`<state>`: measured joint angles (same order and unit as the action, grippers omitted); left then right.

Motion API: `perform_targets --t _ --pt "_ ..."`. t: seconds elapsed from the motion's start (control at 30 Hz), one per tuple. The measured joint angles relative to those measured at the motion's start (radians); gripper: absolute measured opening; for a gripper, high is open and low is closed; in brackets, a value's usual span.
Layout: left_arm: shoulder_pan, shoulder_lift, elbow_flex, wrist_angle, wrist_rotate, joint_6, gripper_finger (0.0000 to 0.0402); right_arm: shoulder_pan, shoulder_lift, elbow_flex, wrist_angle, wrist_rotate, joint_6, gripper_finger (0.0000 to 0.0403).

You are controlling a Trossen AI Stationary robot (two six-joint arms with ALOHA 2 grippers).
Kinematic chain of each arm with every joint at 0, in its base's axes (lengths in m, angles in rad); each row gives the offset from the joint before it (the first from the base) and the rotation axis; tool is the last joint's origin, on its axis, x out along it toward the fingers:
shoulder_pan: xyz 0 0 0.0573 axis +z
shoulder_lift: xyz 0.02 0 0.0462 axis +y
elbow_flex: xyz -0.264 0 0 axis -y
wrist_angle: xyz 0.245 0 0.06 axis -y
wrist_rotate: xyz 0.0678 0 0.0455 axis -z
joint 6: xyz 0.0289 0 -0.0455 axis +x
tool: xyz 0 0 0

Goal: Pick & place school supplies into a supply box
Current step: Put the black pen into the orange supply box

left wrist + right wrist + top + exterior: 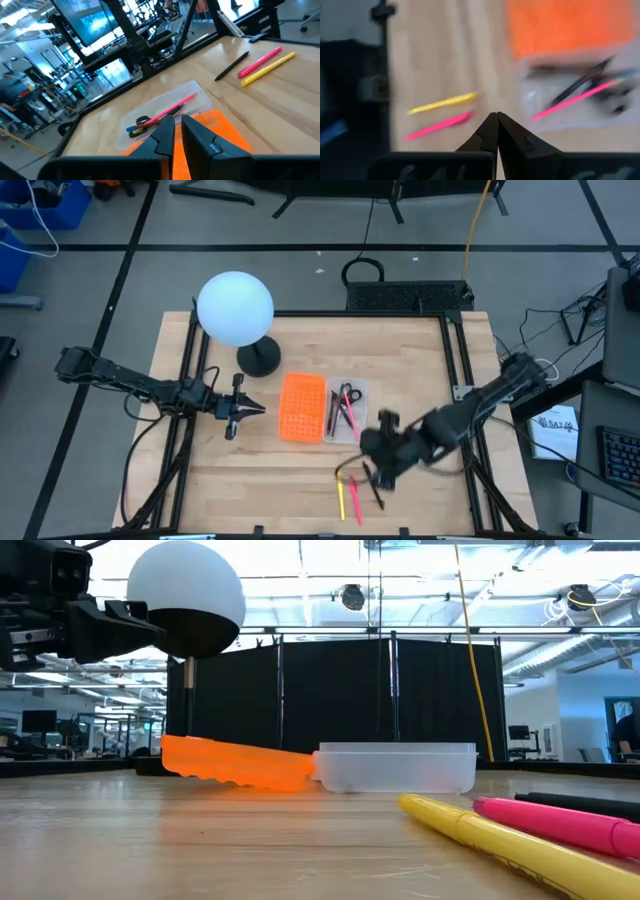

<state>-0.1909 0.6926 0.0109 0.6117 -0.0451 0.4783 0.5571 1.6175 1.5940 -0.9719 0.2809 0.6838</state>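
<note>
the clear supply box (pixel 346 412) lies near the middle of the wooden bench (pixel 230 480), with its orange gridded lid panel (pixel 302 407) opened flat and joined along the side nearer the left arm. inside the clear half are the black-handled scissors (pixel 348 394), a pink pen (pixel 349 417) and a couple of dark pens (pixel 333 415), all lying roughly lengthwise. in the left wrist view the same box (pixel 165 117) shows the pink pen (pixel 172 107) crossing it, with the scissor handles at one end.

three supplies are on the bench outside the box, toward the front edge: a yellow pen (pixel 340 498), a pink pen (pixel 354 500) just beside it, and a dark pen (pixel 375 490) on their far side, partly under the right arm. the low view shows them close up, yellow (pixel 500 845), pink (pixel 560 823) and black (pixel 585 804).

the right gripper (pixel 378 472) hangs above the bench between the box and these loose pens; its fingers (pixel 492 132) are pressed together with nothing between them. the left gripper (pixel 248 409) waits above the bench just beside the orange lid, its fingers (pixel 165 137) narrowly apart and holding nothing.

a white globe lamp (pixel 235 308) on a black base stands behind the box, toward the back of the bench.
</note>
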Motion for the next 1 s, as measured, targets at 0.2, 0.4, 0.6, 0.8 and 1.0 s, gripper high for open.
perform_targets --t 0.2,0.4,0.6,0.8,1.0 --pt "0.0 0.0 0.0 0.038 -0.009 0.046 0.0042 0.092 0.18 0.089 -0.021 -0.179 0.276 0.0" --pt "0.0 0.0 0.0 0.052 -0.009 0.046 0.0042 0.135 0.293 0.089 -0.009 -0.15 0.487 0.0001" --pt "0.0 0.0 0.0 0.052 -0.009 0.044 0.0042 0.159 0.33 0.089 0.03 -0.111 0.611 0.0046" --pt "0.0 0.0 0.0 0.052 -0.009 0.043 0.0042 0.159 0.33 0.071 -0.01 -0.095 0.788 0.0125" --pt "0.0 0.0 0.0 0.048 -0.009 0.042 0.0042 0.137 0.331 -0.013 0.004 -0.134 0.879 0.0165"
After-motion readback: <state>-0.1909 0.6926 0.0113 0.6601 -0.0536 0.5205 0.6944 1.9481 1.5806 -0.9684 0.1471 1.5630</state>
